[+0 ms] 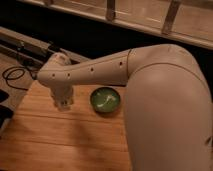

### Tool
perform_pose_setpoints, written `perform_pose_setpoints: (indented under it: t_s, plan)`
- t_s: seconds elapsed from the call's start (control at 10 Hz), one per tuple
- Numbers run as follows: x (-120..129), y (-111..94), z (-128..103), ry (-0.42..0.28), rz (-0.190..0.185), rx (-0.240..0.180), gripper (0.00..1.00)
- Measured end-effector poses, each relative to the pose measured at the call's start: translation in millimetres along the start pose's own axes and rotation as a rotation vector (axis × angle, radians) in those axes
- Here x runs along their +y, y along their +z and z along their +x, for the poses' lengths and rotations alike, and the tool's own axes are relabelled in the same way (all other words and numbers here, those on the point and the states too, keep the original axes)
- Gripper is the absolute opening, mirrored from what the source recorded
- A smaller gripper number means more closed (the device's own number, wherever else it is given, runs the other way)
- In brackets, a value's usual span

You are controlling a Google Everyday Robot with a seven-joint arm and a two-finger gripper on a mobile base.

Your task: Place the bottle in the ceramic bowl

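The gripper (64,100) hangs pointing down over the light wooden tabletop (45,145). Whether it is spread or closed cannot be told. The small slim white plastic bottle cannot be made out apart from the pale gripper and is judged to be carried there. The round glossy green ceramic bowl (105,99) sits just beside the gripper, toward the view's right, so a short sideways transfer is required.

Small round glossy green ceramic bowl (105,100): upright, mouth up (lighter green interior, pale streaks), resting on the wooden table (70,145) towards its far side. Gripper (64,101) points down just left of the bowl.
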Motion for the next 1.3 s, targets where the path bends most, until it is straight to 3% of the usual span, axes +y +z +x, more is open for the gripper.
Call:
perform_pose_setpoints:
  t_s: [0.4, 0.6, 0.9, 1.1, 1.3]
  plan:
    - [-1.4, -0.8, -8.4, 0.009, 0.011, 0.012, 0.0]
    - [-25.2, -3.0, -22.8, 0.044, 0.029, 0.017, 0.0]
    - [-112.5, -4.9, -52.0, 0.17, 0.048, 0.011, 0.0]
    - [-162.8, -3.6, -44.7, 0.254, 0.046, 0.008, 0.0]
    - [-209.9, 13.8, -21.8, 0.364, 0.037, 0.019, 0.0]
